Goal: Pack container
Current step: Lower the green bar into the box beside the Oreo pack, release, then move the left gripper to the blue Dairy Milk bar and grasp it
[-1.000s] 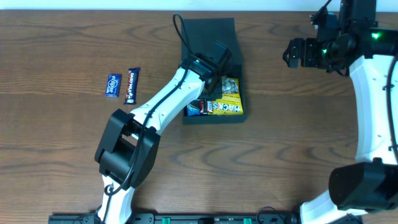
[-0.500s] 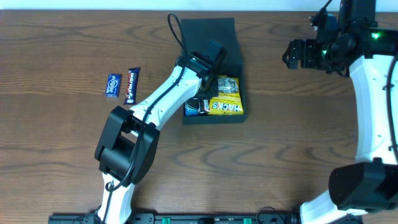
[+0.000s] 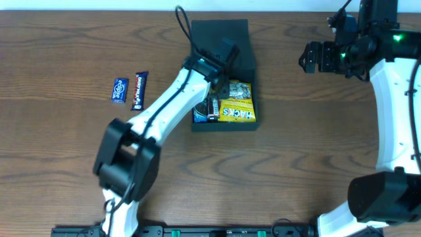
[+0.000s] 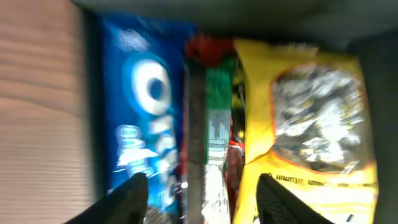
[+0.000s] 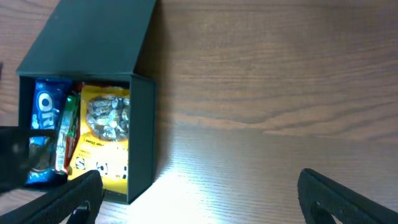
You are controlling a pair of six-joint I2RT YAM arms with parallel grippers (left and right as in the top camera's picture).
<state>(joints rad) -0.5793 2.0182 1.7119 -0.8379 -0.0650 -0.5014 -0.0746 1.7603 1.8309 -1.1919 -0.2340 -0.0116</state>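
Dark brown wood-grain table [image 3: 296, 164] carries the dark teal-black rectangular cardboard container [image 3: 223, 39], which stands in the upper middle of the table with its flap lid folded open behind it. Three packets lie side by side in the container.

On one side is a long blue plastic packet [image 4: 146, 112] with big white round letters. In the blurred left wrist view they look like "OR", and I cannot read more. In the middle is a narrow green and red packet [image 4: 214, 124], and its writing is too blurred to read. Next to it, a large yellow snack bag [image 3: 238, 105] fills the rest of the container. It shows wrapped candies through a clear window, and in the overhead view the dark letters "ACKS" are readable on its lower part.

The left gripper [image 4: 202, 199] hangs just over the packets in the container. Its two black fingers stand apart, above the blue packet and the edge of the yellow bag, and they clamp nothing.

The right gripper [image 5: 208, 199] is well apart from the container, above bare wood at the right of the table. Its fingers are spread wide and hold nothing.

To the left of the container, two more packets lie on the table, close together: a small blue rectangular packet [image 3: 119, 90] and a dark blue bar wrapper [image 3: 139, 90] with white and red print, too small to read.
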